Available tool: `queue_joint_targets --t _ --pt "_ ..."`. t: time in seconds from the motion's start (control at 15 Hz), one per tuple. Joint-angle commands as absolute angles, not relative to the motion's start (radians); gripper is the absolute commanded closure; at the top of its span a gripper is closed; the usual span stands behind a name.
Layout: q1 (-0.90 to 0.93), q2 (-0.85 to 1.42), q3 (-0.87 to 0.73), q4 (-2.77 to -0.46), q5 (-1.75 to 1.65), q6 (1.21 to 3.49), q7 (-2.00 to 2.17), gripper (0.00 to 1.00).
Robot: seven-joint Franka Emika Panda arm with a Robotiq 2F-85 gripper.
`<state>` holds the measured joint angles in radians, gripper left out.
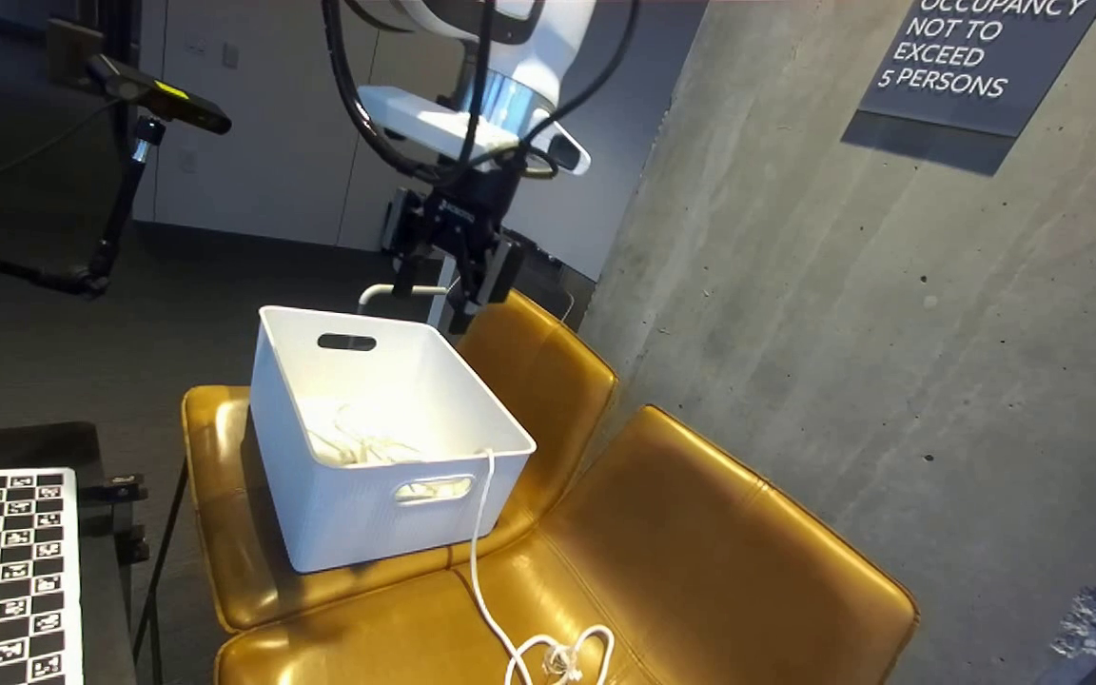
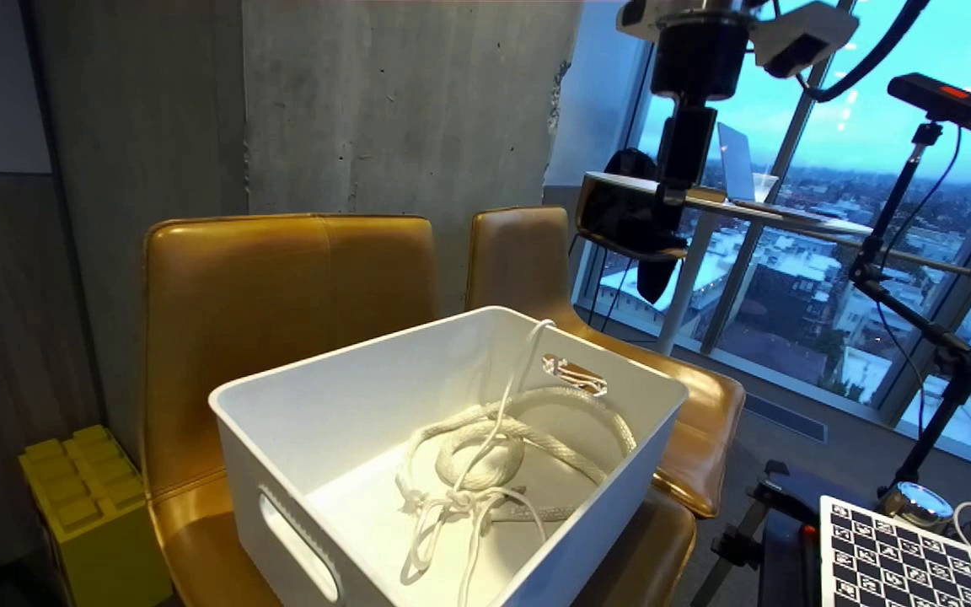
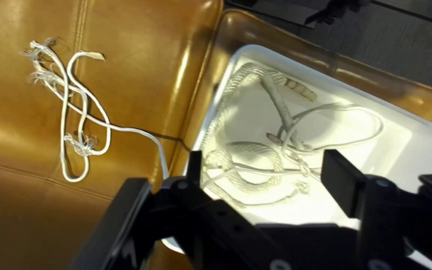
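Bottom half of the wrist view: end effector (image 3: 261, 168) is spread, nothing between the jaws, higher than the bin (image 1: 358, 523) and not touching it. Progress-wise, the thick rope (image 2: 498, 472) is inside plus some of the thin cord (image 3: 133, 130); what's left out is the cord's frayed stretch, draped over the rim onto a chair (image 3: 144, 56), upper left. Also around: concrete wall (image 1: 795, 333) at right in an exterior view, camera (image 1: 163, 95) upper left, checkered board (image 1: 6, 580) lower left. Bin walls and that draped cord look like the main obstacles imo.

Occupancy sign (image 1: 971, 76) and tall windows (image 2: 839, 143) suggest an office.
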<state>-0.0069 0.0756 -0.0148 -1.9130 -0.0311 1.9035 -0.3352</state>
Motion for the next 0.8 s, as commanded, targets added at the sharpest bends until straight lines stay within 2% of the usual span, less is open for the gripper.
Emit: queue_joint_targets --t 0.0,0.73 --pt "-0.079 0.091 -0.059 -1.952 -0.010 1.977 -0.514 0.00" --pt "-0.168 0.375 -0.066 -1.931 -0.090 2.365 -0.782 0.00"
